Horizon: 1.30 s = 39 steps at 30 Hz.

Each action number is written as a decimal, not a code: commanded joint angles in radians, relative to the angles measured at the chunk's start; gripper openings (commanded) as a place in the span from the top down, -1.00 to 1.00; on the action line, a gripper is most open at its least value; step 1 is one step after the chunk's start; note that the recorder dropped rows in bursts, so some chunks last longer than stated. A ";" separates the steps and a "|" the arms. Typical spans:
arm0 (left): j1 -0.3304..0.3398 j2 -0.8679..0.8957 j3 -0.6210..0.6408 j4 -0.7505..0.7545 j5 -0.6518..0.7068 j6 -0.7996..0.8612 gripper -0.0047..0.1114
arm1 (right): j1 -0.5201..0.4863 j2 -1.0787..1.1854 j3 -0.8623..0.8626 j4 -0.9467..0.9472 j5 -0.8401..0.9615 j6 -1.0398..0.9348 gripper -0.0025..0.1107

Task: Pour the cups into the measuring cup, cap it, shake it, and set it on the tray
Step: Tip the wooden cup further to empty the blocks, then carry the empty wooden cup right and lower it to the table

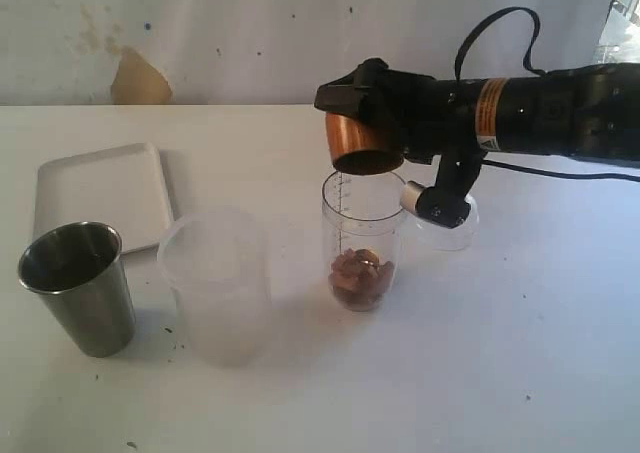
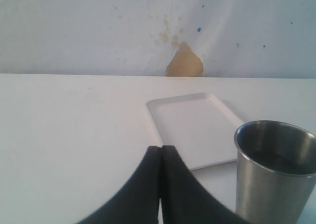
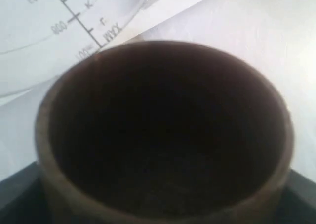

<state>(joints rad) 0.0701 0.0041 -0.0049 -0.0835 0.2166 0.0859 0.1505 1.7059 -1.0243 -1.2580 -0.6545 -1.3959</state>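
The squat brown wooden cup (image 1: 358, 145) hangs tipped mouth-down over the measuring cup (image 1: 362, 223), with my right gripper (image 1: 368, 108) shut on it. In the right wrist view the wooden cup (image 3: 163, 135) fills the picture, dark inside, and the measuring cup's graduation marks (image 3: 74, 21) show beyond it. Brown pieces (image 1: 360, 275) lie at the bottom of the measuring cup. The steel tumbler (image 1: 80, 288) stands upright at the front left, near the white tray (image 1: 100, 188). My left gripper (image 2: 161, 148) is shut on nothing, raised higher than the tumbler (image 2: 274, 169) and facing the tray (image 2: 195, 127).
A wider frosted plastic cup (image 1: 217, 283) stands between the tumbler and the measuring cup. A small clear lid-like piece (image 1: 450, 231) lies just behind and to the right of the measuring cup, under my right arm. A white wall with a brown patch (image 1: 138, 81) closes the back.
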 commanded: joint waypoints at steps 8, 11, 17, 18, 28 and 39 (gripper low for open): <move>-0.003 -0.004 0.005 0.003 -0.007 -0.006 0.92 | 0.000 -0.004 -0.003 0.027 0.004 -0.044 0.96; -0.003 -0.004 0.005 0.003 -0.007 -0.006 0.92 | 0.000 -0.004 -0.003 0.059 0.004 0.118 0.96; -0.003 -0.004 0.005 0.003 -0.007 -0.006 0.92 | 0.000 -0.004 -0.003 0.108 0.026 0.237 0.96; -0.003 -0.004 0.005 0.003 -0.007 -0.006 0.92 | 0.000 -0.004 -0.003 0.108 0.026 0.257 0.96; -0.003 -0.004 0.005 0.003 -0.007 -0.006 0.92 | 0.000 -0.004 -0.001 0.108 0.025 0.567 0.96; -0.003 -0.004 0.005 0.003 -0.007 -0.006 0.92 | 0.000 -0.004 -0.001 0.108 0.021 0.985 0.96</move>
<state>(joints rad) 0.0701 0.0041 -0.0049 -0.0835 0.2166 0.0859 0.1505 1.7059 -1.0243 -1.1653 -0.6231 -0.5128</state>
